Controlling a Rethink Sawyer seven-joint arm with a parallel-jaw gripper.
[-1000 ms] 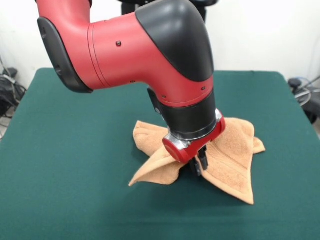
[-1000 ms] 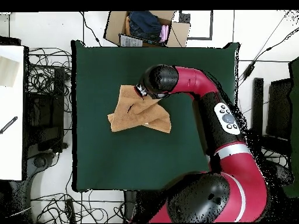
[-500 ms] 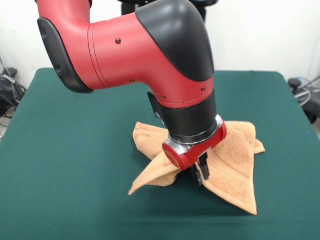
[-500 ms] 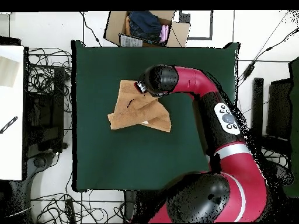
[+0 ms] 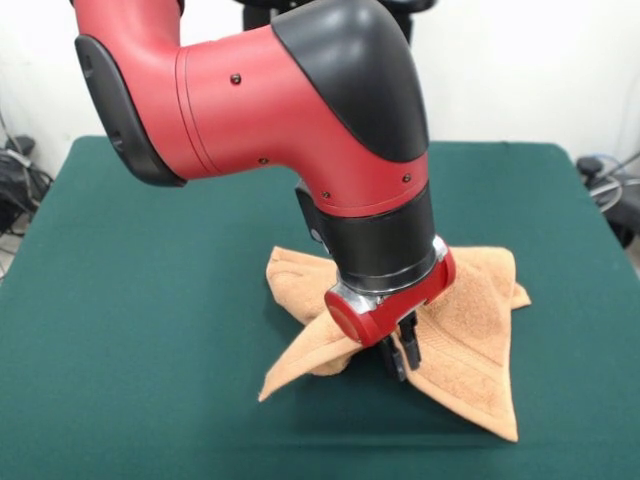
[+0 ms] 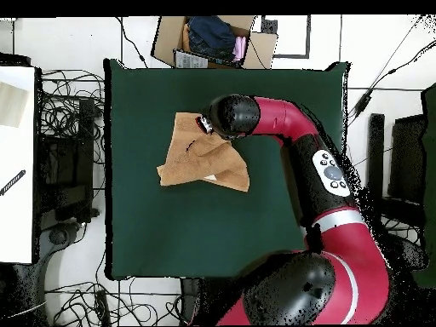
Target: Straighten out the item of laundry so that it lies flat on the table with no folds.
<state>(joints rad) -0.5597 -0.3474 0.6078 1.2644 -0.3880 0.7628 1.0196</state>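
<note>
The item of laundry (image 5: 470,320), a light orange-tan towel, lies crumpled on the green table (image 5: 150,300), with a fold sticking out to the front left and a ribbed band along its front edge. My gripper (image 5: 401,357) points down at the towel's front middle, its dark fingers close together and pinching the cloth. From above, the towel (image 6: 200,162) spreads left of the arm's head, and the gripper (image 6: 204,125) sits at its upper edge. The arm hides the towel's centre in the front view.
An open cardboard box (image 6: 213,38) with cloth inside stands beyond the table's top edge in the overhead view. A white surface (image 6: 15,162) sits off the table's left side, and cables lie around it. Bare green cloth (image 6: 170,221) surrounds the towel.
My gripper has moved toward the table's front edge in the front view, dragging the towel with it. The towel's front right corner has slid nearer and the cloth has stretched out.
</note>
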